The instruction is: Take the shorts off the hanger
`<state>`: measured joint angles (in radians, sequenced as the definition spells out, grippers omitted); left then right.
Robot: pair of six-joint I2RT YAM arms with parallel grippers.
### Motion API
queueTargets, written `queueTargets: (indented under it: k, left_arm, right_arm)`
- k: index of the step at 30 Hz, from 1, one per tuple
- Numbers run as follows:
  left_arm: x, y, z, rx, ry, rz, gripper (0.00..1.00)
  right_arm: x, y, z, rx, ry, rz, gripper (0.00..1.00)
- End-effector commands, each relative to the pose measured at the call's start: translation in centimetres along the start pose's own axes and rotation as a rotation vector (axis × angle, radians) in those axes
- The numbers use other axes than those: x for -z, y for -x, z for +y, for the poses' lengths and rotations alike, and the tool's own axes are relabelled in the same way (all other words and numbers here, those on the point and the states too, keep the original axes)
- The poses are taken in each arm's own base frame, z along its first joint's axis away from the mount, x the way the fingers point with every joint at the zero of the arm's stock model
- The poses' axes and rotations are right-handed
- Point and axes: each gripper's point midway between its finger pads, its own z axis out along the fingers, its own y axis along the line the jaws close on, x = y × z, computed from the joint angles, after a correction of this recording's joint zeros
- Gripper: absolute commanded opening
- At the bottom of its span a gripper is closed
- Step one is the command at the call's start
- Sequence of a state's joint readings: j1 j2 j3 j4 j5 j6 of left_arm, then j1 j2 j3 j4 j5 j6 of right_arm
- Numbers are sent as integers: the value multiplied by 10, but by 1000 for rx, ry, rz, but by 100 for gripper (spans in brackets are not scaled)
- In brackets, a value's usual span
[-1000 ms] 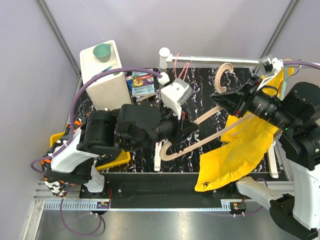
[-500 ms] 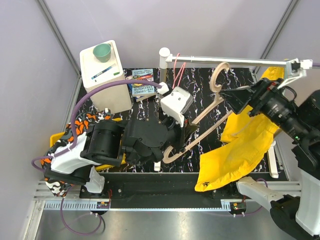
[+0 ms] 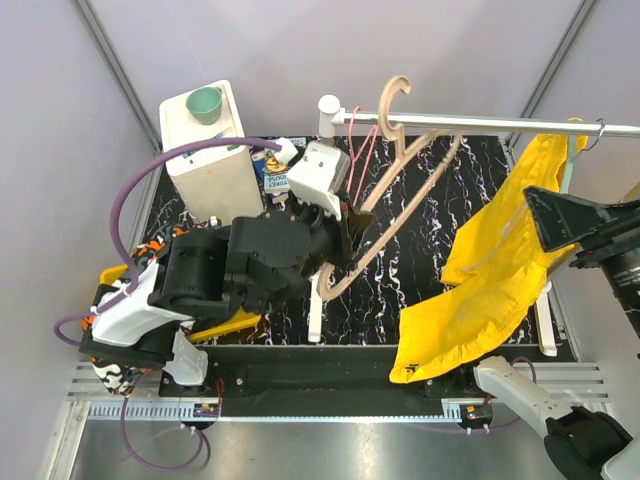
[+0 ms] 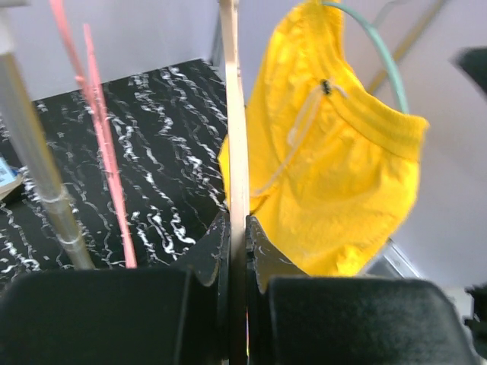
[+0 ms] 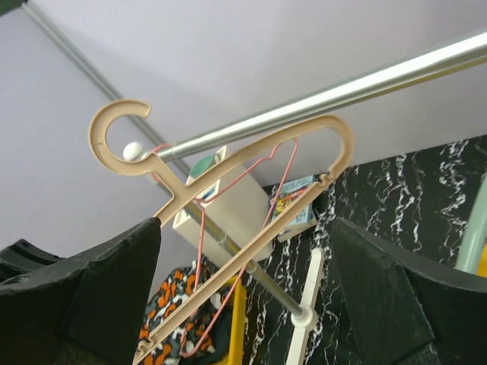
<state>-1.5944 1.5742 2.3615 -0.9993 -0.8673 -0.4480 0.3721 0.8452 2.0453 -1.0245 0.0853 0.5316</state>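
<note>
My left pincer [image 4: 238, 236] clamps the bare wooden hanger [image 4: 237, 137], its hook by the rail [image 3: 480, 123]. My right pincer [image 5: 245, 228] gapes wide beside the yellow shorts [image 3: 490, 280], which hang at the rail's right end.

hangers [image 4: 237, 114]: 3 | shorts [image 3: 490, 290]: 1 | rail [image 3: 480, 123]: 1 | cup [image 3: 206, 102]: 1 | book [image 5: 295, 199]: 1 | box [image 3: 215, 170]: 1
</note>
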Motion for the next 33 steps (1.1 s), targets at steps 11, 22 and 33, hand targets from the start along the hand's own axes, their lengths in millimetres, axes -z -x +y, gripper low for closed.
queueTargets:
  k: [11,22,33]
  left_arm:
    - [-29,-10,30,67,109,15,0]
    - [-34,-36,30,26,115,76,20]
    - [-12,15,2,-123,-79,-16,84]
  right_arm:
    - [1,31,-97,228,-625,-14,100]
    - [-6,5,-95,181,-589,68,100]
    - [-9,-10,-114,235,-685,149,100]
